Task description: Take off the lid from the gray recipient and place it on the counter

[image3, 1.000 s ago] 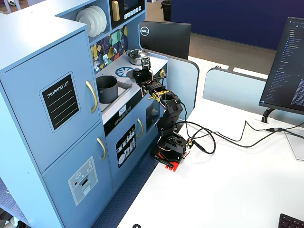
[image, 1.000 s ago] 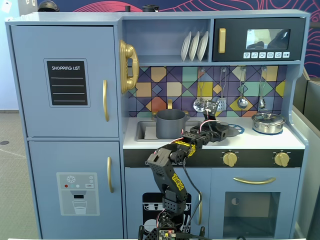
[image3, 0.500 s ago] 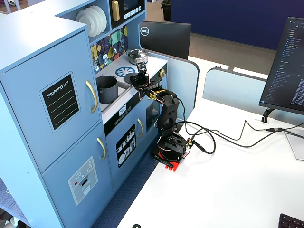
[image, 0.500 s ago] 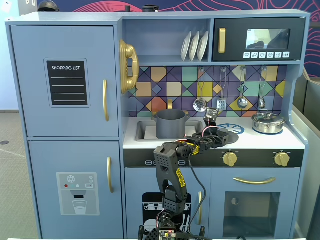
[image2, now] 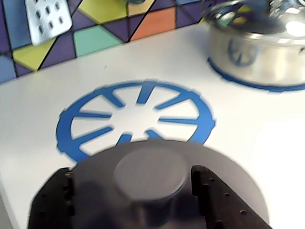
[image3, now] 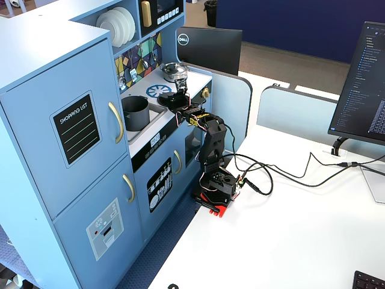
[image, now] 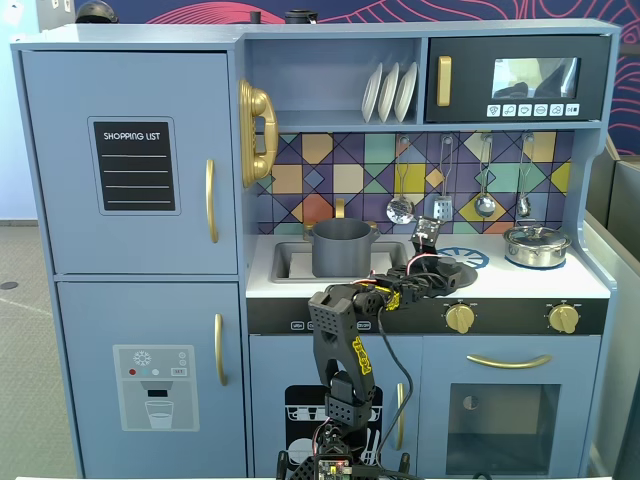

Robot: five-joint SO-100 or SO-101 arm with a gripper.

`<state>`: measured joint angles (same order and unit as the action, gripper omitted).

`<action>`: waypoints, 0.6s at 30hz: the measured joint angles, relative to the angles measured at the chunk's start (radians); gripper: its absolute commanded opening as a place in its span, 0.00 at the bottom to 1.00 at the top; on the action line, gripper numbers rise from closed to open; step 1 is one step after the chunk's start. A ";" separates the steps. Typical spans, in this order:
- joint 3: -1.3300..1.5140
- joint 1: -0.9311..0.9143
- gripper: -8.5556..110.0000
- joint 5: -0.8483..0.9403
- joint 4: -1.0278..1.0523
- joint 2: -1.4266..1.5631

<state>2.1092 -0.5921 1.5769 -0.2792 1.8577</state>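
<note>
Your arm (image3: 212, 144) reaches forward toward one o'clock in a fixed view; your gripper (image2: 150, 191) has both fingers open around the lid's knob (image2: 150, 174).

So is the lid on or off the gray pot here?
Off. The gray recipient stands open in the sink; the lid lies on the counter, with the open gripper around its knob.

You see lid (image2: 157, 176) matt gray; silver pot (image2: 257, 52) shiny metal; counter (image2: 267, 143) smooth white.
</note>
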 measured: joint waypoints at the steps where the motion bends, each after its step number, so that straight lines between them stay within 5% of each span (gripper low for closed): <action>1: 0.000 -0.003 0.31 0.000 0.003 0.015; 10: -0.037 0.012 0.22 0.028 0.207 0.267; 18: 0.011 0.255 0.07 0.083 0.916 0.719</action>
<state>2.1200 -0.3375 1.6598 0.6366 2.5771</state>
